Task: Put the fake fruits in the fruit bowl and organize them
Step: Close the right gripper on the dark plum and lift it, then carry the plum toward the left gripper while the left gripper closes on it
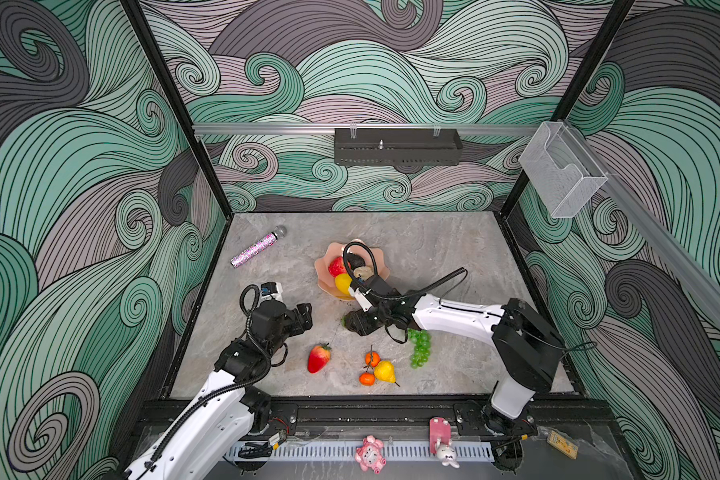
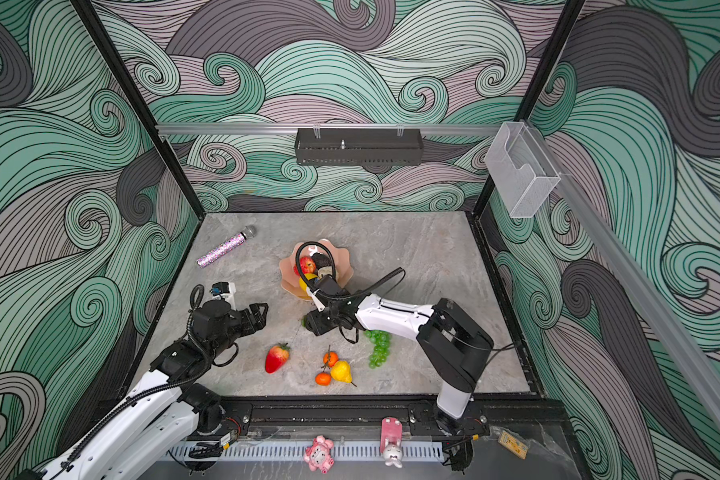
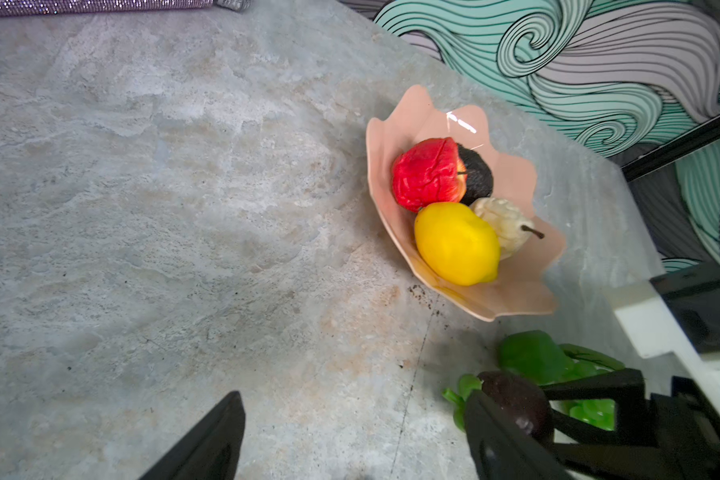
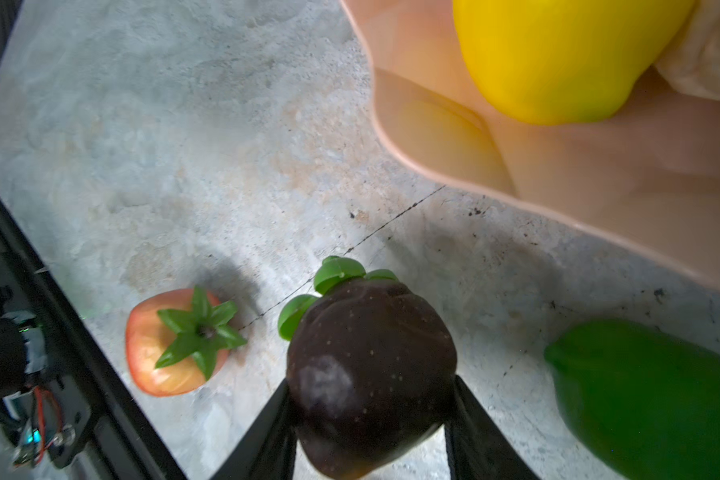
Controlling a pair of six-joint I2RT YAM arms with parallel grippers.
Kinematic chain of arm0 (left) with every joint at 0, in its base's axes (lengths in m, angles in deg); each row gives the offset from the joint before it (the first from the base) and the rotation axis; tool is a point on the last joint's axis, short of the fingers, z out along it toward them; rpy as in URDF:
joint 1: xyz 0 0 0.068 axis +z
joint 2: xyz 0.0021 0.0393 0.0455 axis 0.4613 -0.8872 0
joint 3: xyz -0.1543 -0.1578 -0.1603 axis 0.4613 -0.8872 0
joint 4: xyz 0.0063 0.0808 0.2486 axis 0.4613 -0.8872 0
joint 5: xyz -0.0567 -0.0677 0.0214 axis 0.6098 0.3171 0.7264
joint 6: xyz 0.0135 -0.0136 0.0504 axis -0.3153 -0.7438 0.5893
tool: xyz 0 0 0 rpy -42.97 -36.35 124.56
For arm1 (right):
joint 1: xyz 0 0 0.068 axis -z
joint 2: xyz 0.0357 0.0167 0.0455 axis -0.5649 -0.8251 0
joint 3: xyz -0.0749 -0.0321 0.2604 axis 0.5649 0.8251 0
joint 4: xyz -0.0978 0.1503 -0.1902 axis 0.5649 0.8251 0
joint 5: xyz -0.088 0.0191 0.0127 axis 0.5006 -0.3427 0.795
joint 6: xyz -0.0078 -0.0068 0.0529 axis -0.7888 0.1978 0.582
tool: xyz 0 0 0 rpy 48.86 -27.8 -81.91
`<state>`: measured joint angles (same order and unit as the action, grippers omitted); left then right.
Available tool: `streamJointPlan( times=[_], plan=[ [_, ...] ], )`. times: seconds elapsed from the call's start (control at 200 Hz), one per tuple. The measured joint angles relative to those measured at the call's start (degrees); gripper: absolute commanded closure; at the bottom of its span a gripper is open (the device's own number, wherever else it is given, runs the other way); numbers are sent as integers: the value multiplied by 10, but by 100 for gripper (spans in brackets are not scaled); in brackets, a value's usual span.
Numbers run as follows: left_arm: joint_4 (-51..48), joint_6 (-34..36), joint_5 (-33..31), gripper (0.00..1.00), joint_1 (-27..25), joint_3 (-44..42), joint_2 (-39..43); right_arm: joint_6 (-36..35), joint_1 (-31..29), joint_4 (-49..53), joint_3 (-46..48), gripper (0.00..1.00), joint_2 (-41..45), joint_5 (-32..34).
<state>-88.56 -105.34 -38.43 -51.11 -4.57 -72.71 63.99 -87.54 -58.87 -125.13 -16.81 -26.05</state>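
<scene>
A: Report fruit bowl [image 1: 321,270] position and load.
B: Sited at middle of worktop [image 1: 433,249], partly covered by right arm's cable [image 1: 360,249] in both top views. Loaded with four, packed touching: red apple [image 3: 427,174], dark avocado [image 3: 479,178], cream pear [image 3: 499,220], lemon [image 3: 456,243].
A: Confirm right claw [image 4: 371,384].
B: Clamped on dark fruit [image 4: 371,345] with green leaves, one finger pressed to each side, just outside bowl rim. Cannot tell whether lifted or resting on worktop.
A: Confirm left claw [image 3: 352,399].
B: Spread wide, gripping nothing, above bare worktop left of bowl.
A: List fruits outside bowl.
B: Just beside dark fruit: lime [image 4: 641,395]. Nearer front edge: strawberry [image 1: 319,357], two tangerines [image 1: 372,358], yellow pear [image 1: 385,371] just beside them, green grapes [image 1: 420,347] partly under right arm.
</scene>
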Motion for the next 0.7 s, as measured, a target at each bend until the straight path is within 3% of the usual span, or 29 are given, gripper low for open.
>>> streamJointPlan(
  times=[0.255,0.5,0.7],
  plan=[
    [9,-69,96,18,0,15,5,50,6,-37,54,59,92,-42],
    [54,-175,202,33,0,32,-52,118,14,-138,105,60,140,-63],
    [75,-219,255,43,0,58,-65,162,13,-217,129,61,140,-83]
  ],
)
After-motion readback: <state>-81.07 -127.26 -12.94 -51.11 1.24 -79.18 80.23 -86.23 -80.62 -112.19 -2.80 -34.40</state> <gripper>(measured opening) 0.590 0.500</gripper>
